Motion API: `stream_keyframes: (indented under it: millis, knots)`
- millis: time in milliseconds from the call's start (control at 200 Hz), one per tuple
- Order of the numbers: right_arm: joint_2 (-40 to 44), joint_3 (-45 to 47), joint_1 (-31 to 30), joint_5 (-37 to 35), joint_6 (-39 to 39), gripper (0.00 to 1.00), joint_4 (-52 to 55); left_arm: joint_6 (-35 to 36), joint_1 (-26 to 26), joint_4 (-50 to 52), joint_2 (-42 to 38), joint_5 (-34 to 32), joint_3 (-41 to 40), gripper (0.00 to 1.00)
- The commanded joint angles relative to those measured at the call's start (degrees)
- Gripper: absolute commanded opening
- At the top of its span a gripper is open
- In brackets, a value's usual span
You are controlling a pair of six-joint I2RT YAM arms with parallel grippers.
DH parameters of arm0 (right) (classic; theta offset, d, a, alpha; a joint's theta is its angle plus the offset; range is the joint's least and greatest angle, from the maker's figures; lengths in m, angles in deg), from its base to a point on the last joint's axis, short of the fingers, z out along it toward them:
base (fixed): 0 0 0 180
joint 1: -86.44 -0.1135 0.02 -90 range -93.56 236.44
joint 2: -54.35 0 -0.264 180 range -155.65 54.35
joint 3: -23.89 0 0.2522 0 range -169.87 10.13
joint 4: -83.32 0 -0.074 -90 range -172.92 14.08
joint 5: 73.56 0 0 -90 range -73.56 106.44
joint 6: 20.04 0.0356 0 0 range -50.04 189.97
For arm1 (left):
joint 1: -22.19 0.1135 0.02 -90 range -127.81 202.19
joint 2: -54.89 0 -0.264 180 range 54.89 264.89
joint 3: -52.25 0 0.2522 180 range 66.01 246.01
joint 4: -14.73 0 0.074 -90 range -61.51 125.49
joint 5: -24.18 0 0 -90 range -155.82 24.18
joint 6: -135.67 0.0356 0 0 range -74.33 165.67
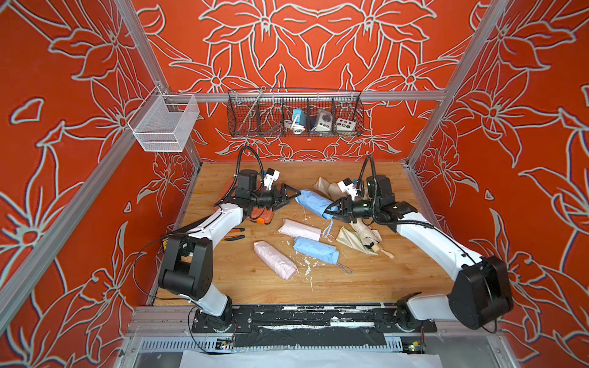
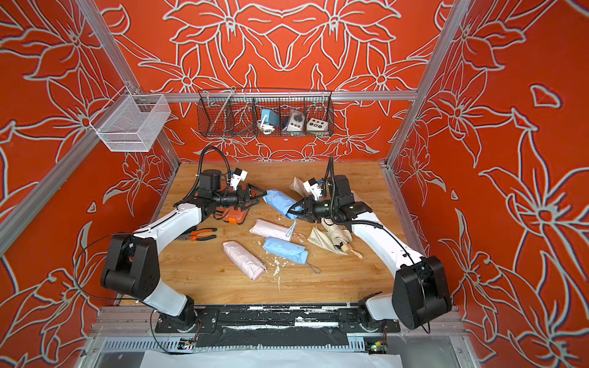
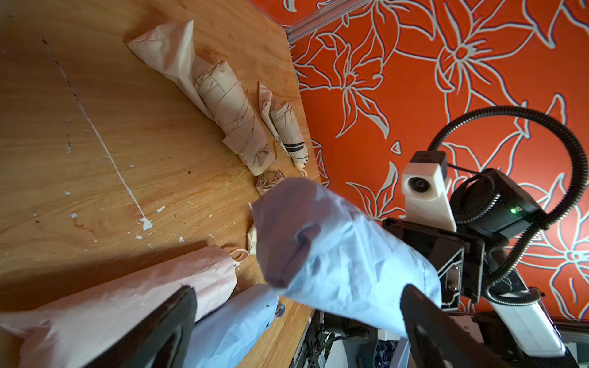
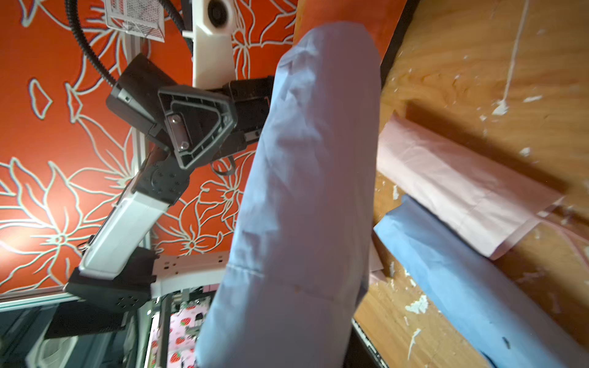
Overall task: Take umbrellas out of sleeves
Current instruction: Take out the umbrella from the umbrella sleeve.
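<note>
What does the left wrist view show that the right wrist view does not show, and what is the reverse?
Only the left wrist view: two rolled cream umbrellas near the edge of the table. Only the right wrist view: the white mesh basket and the left arm. Both: the blue sleeve up in the air, plus a pink sleeve and a second blue sleeve lying on the table.

Orange case (image 2: 237, 215) mostly hidden under the left arm (image 1: 220, 223) — blue sleeve (image 4: 302, 191) blurred, cut off at its near end
</note>
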Motion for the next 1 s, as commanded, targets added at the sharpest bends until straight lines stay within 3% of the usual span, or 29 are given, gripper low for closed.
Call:
stream_keyframes:
  millis: [0,160,425,996]
  knots:
    - [2.6,-0.5,0.4,8.2,1.0,0.00,-5.2,1.5,-0.1,-2.8,-1.5,4.1,1.3,0.98]
    - [3.5,-0.3,0.6,8.9,0.1,0.00,-3.6,4.8,-0.1,2.0,-1.1,3.5,2.3,0.98]
    - [3.8,0.7,0.9,8.7,-0.6,0.00,-3.2,4.7,-0.1,2.7,-1.6,5.0,2.0,0.79]
    - [4.0,1.8,1.3,7.9,-1.4,0.00,-2.4,0.7,-0.2,-2.9,0.3,10.2,0.4,0.07]
